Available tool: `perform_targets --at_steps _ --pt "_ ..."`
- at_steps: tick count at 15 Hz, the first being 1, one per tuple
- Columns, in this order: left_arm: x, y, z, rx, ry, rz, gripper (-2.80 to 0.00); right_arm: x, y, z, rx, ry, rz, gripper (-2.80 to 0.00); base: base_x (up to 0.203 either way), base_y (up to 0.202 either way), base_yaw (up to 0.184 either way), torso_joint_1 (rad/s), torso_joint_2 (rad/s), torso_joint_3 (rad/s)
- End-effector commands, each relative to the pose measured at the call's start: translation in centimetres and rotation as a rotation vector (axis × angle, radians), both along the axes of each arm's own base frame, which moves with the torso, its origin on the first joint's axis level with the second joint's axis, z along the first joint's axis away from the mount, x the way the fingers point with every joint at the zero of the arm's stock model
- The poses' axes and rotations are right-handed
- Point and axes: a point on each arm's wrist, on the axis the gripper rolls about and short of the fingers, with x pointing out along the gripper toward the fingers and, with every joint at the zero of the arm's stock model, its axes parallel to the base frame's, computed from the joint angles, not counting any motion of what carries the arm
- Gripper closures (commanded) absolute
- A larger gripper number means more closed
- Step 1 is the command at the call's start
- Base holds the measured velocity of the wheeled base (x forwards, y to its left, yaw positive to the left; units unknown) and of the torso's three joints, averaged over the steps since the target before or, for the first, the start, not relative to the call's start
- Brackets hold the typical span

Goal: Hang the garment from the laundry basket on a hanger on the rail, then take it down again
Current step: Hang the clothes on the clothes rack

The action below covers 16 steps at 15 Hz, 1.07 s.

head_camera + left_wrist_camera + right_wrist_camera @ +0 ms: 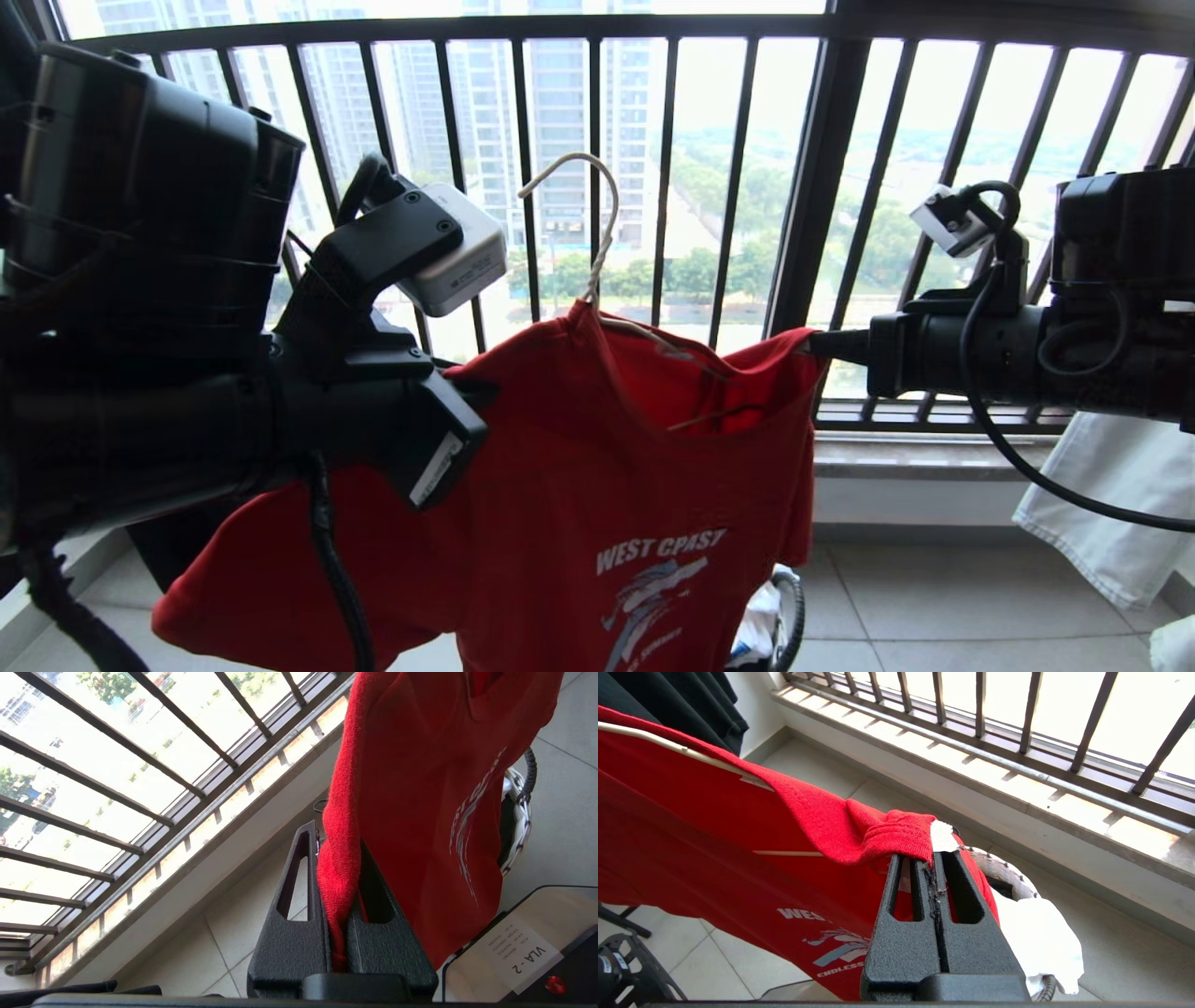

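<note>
Red T-shirt stretched between both claws on the wire hanger: left gripper clamped on one shoulder edge, right gripper pinched shut on the opposite shoulder; laundry basket below the right claw.

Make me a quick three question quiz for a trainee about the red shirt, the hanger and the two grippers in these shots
1. True or false: the hanger hook is already over a rail.
2. Which gripper holds the red T-shirt? A) left gripper only B) right gripper only C) both
3. Fill in: below the shirt on the floor stands the laundry ____.

Key
1. False. The hook stands free in front of the black railing, with the wire running into the shirt's neck.
2. C. Each is shut on a pinch of red fabric, one at each shoulder.
3. Basket, with white cloth in it.
</note>
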Motion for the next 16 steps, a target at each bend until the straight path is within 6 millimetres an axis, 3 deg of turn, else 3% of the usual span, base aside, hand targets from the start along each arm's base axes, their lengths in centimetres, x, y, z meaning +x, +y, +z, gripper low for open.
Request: perform_targets --at_steps 1,9,16 --pt "0.6 -0.5 -0.8 0.049 0.008 0.002 0.0 -0.3 -0.1 0.3 0.005 -0.011 0.004 0.0 0.0 0.0 0.0 0.0 0.0 0.0" --pt "0.4 -2.8 -1.9 0.036 0.064 -0.047 0.0 -0.3 -0.1 0.2 0.004 -0.008 0.007 0.0 0.0 0.0 0.0 0.0 0.0 0.0" --pt "-1.0 -1.2 -0.2 -0.038 0.032 -0.083 0.0 0.5 -0.5 -0.5 -0.035 -0.011 -0.007 0.0 0.0 0.0 0.0 0.0 0.0 0.0"
